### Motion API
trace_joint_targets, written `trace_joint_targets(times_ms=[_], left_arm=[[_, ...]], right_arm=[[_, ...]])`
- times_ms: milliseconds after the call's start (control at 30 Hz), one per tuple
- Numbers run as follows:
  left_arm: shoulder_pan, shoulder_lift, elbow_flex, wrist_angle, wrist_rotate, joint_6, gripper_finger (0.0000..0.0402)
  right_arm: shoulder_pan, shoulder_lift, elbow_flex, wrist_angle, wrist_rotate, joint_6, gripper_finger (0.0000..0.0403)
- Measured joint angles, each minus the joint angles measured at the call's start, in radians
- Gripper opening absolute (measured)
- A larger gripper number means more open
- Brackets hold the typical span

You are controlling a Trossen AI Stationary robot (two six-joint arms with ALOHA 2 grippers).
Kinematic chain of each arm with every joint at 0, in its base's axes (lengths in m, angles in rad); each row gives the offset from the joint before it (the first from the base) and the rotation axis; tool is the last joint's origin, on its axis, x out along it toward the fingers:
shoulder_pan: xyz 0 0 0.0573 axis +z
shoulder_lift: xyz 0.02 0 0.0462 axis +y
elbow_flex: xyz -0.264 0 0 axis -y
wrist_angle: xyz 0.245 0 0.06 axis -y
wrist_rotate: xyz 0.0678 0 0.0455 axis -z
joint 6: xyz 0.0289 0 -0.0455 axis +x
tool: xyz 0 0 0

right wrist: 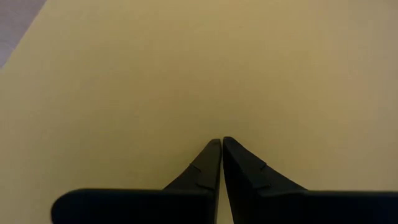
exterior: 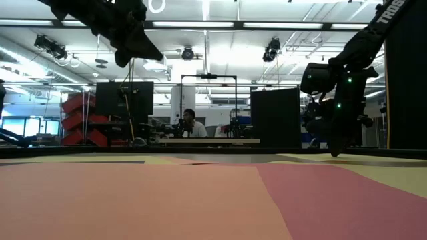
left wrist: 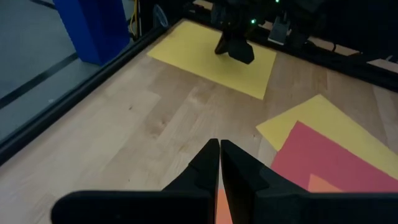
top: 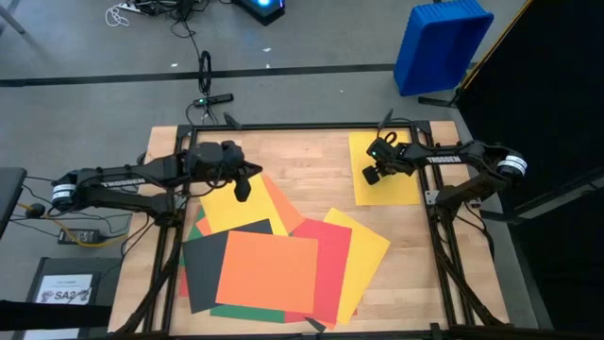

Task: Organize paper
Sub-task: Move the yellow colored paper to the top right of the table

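We count three flat yellow paper sheets: one lying alone, two in the overlapping pile. The pile also shows two orange matte sheets, two red sheets, one dark grey sheet and two green edges. There are two dark robot arms, one blue plastic bin and one small white printed sheet.

Table: I see pale wood, visible grain, smooth satin finish. Paper: thin matt sheets, yellow, orange, red, green, dark grey, no sheen I can detect; separate yellow sheet equally matt, uniform up close. Frame around table: I read dark metal bars, dull finish. Right gripper and left gripper: I note fingers of matt black plastic, smooth faces. Blue bin: plastic, slight gloss. Floor: grey, smooth.
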Motion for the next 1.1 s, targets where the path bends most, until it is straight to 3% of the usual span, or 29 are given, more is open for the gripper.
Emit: trace_joint_targets(times_ms=[633, 1100], left_arm=[[-0.003, 0.0, 0.0, 0.001, 0.004, -0.001, 0.0], [-0.003, -0.001, 0.0, 0.001, 0.003, 0.015, 0.0]], right_arm=[[-0.003, -0.009, -0.002, -0.006, 0.015, 0.002, 0.0], [0.052, -0.217, -0.003, 0.014, 0.018, -0.011, 0.0]])
